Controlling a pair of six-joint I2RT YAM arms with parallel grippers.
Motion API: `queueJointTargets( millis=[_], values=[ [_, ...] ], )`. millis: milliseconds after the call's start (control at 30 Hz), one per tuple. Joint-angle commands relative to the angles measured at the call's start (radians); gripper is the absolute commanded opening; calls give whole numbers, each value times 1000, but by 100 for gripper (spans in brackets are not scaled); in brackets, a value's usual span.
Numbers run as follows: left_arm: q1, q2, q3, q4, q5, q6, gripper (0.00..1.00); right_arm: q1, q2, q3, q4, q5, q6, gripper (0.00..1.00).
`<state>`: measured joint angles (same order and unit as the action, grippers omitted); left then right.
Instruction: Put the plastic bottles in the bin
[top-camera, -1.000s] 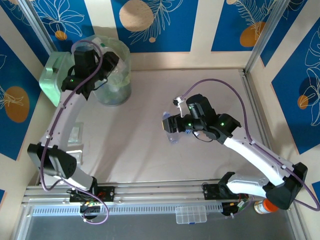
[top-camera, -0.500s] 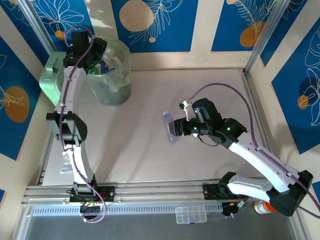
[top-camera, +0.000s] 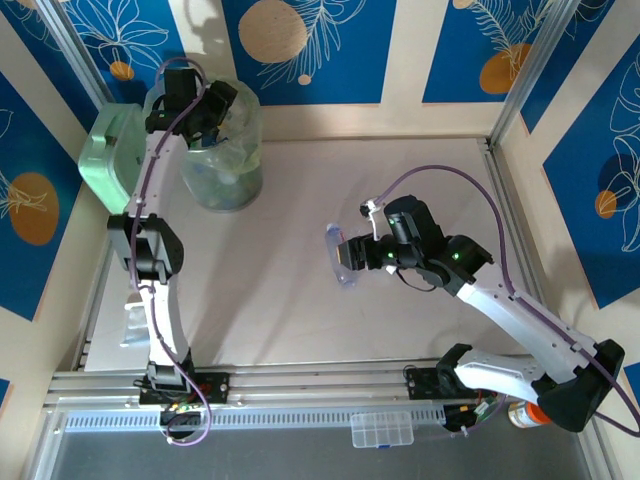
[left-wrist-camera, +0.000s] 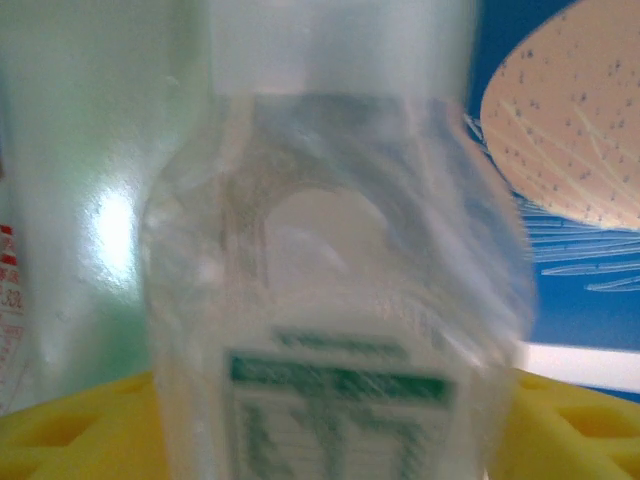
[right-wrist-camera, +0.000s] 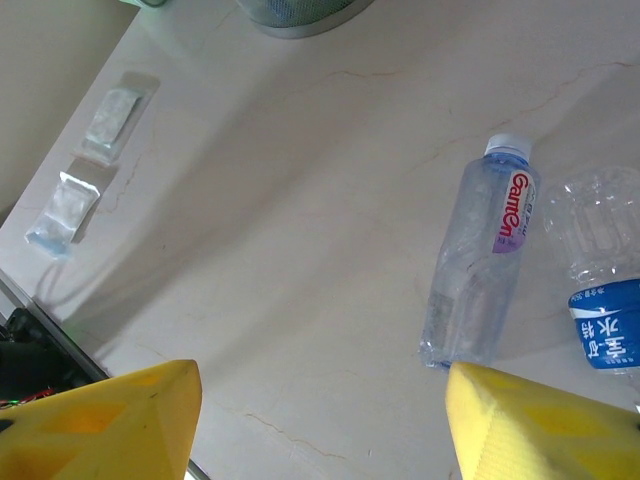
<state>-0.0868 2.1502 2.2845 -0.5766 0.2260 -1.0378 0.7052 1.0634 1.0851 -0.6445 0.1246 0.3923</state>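
Up at 10 o'clock, the left gripper (top-camera: 216, 106) had slid slightly toward 3 o'clock since half a second before and hung over the rim of the bin (top-camera: 243, 170), its arm stretched long from the base. A clear green-labelled bottle (left-wrist-camera: 330, 330) stood blurred between its yellow fingers (left-wrist-camera: 60, 430); whether they clamped it could not be told. The right gripper (top-camera: 343, 258) had hardly shifted, hovering near the middle of the table (right-wrist-camera: 300, 200), jaws spread and empty. Below it a purple-labelled bottle (right-wrist-camera: 480, 265) lay on its side, a blue-labelled bottle (right-wrist-camera: 605, 250) just beside it at 3 o'clock.
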Motion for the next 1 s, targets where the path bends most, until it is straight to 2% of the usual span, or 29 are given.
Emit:
queueJointTargets(
  millis=[0, 33, 300, 600, 833, 967],
  values=[
    [-5, 20, 33, -40, 12, 35, 93, -4, 1, 13, -4, -5, -3, 66],
    [-5, 16, 33, -42, 7, 40, 100, -4, 0, 15, -7, -4, -4, 66],
    [-3, -23, 52, -63, -16, 58, 100, -4, -17, 21, -21, 9, -12, 66],
    [-4, -141, 29, -135, -22, 103, 100, -4, -20, 51, -39, 18, -25, 66],
    [-9, -344, -235, -102, 6, 99, 100, -4, -16, 51, -34, 18, -19, 66],
    [-51, -501, -402, -89, -57, 156, 100, -3, 7, 53, -35, 18, -15, 66]
  ],
)
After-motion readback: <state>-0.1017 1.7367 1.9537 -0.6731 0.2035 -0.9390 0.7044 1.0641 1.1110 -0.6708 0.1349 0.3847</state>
